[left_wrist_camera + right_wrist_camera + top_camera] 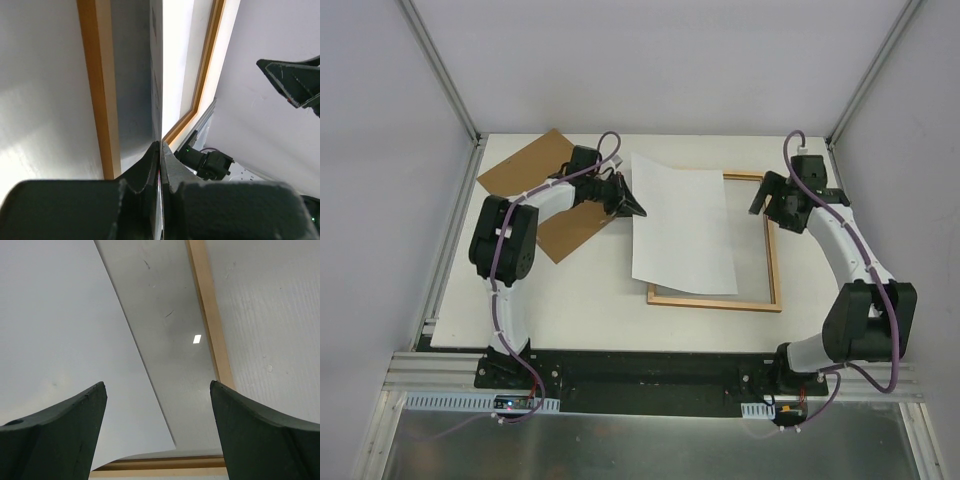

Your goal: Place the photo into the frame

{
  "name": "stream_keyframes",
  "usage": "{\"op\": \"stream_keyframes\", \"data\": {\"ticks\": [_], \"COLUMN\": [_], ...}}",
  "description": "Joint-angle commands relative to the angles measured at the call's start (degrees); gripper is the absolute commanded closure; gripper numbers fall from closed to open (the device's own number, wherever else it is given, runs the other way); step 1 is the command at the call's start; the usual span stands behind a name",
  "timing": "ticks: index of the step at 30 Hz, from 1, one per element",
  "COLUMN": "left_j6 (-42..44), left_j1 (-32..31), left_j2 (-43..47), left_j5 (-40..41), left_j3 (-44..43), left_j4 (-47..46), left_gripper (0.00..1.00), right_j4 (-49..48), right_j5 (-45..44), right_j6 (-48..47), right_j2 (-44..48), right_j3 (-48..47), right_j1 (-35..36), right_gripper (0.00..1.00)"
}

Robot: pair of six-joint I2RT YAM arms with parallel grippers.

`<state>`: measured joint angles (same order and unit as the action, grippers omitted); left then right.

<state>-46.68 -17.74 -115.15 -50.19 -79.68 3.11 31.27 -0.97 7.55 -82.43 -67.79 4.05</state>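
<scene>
Black fingertips of the left gripper point(638, 208) were pinched shut on the left edge of the photo point(682, 222), the sheet passing edge-on between them in the left wrist view. The right gripper point(778, 208) hovered with its jaws spread wide and held nothing, above the right rail of the frame point(772, 262). I saw the photo lying white side up, skewed across the frame's left and middle portion, its right edge short of the right rail and its lower left corner overhanging the left rail. I judged the sheet light, thin and limp, prone to bowing and creasing, so I would hold it by the margins only. The frame lay flat on the table point(580, 310), thin orange-brown wood around a reflective pane. A brown board point(535, 170) lay beyond the left arm.
</scene>
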Motion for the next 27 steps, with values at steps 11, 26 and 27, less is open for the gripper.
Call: {"op": "stream_keyframes", "data": {"ticks": [11,26,27], "left_j6": [-2.0,-3.4,-3.9], "left_j1": [-4.1,-7.0,-7.2], "left_j2": [-5.6,-8.2,-8.4], "left_j5": [-2.9,-1.4,-1.0], "left_j3": [-5.7,-7.0,-7.1], "left_j4": [-4.3,-6.5,-7.2], "left_gripper": [1.0,1.0,1.0], "right_j4": [-5.9,-9.5,-9.6], "right_j5": [5.8,7.0,7.3], "right_j6": [3.5,2.4,2.4], "right_j2": [-7.4,-14.0,-14.2], "right_j3": [1.1,1.2,1.0], "right_j1": [-7.2,-9.2,-9.2], "right_gripper": [0.14,0.13,0.13]}}
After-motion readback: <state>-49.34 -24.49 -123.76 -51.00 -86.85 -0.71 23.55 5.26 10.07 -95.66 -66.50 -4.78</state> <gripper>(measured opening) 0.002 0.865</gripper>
